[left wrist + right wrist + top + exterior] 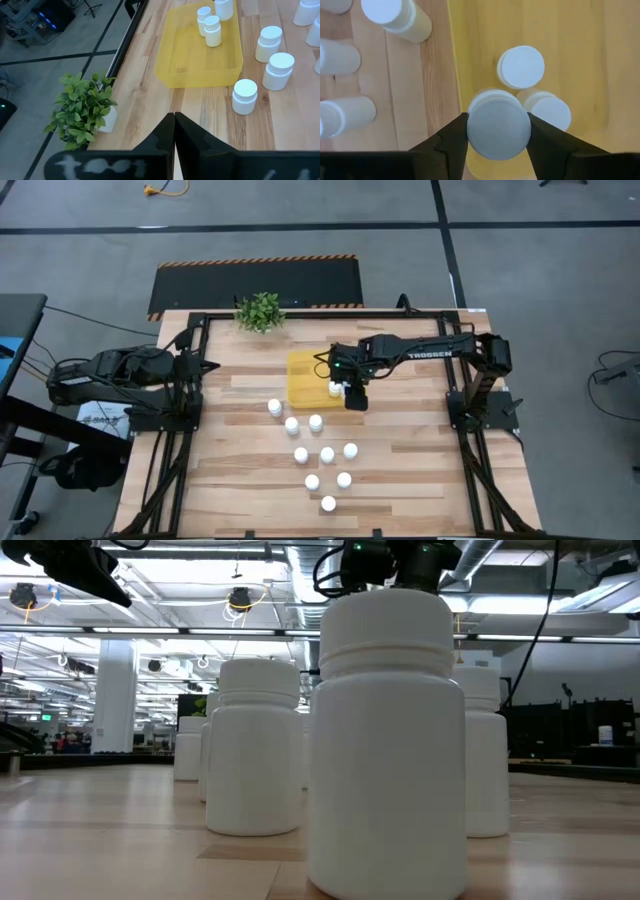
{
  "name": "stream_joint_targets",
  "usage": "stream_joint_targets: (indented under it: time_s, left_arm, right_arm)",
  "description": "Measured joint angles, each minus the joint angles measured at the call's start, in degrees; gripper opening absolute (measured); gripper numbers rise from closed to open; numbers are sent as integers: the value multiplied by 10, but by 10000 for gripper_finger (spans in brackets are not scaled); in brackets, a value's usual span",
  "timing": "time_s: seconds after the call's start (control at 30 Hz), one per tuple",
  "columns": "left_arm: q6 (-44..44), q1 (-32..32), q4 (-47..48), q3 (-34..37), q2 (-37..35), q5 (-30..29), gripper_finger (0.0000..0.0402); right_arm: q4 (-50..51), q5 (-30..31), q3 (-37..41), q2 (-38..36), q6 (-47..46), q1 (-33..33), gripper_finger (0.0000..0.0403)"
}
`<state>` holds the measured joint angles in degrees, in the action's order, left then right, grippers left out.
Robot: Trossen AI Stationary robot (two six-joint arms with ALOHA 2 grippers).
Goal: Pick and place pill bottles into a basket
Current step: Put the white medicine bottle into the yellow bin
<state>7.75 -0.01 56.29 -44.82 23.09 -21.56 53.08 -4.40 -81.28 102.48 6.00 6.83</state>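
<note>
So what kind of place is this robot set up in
Probably a large lab or industrial workspace. The low view shows exposed ceiling ducts and pipes with hanging lights; the high view shows grey concrete floor and a hazard-striped mat beside the wooden table.

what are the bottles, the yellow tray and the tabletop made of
Pill bottles: likely matte white plastic, opaque with ribbed caps. Yellow tray: seemingly glossy, slightly translucent plastic. Tabletop: looks like light wood planks, with visible grain and seams.

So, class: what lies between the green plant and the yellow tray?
Only bare wooden tabletop lies between the plant and the tray, shown in the left wrist view.
</note>
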Motion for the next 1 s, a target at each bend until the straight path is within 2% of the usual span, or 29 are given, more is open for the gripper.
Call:
stream_joint_targets:
  time_s: [0.17,0.4,0.6,0.83,1.0]
  left_arm:
    - [0,0,0,0,0,0,0]
    - [0,0,0,0,0,0,0]
    - [0,0,0,0,0,0,0]
    - [0,0,0,0,0,0,0]
    - [0,0,0,0,0,0,0]
  right_arm:
    - [-10,0,0,0,0,0,150]
    - [-9,0,0,0,0,0,168]
    - [-6,0,0,0,3,0,150]
    - [8,3,0,0,5,0,167]
    - [9,3,0,0,14,0,152]
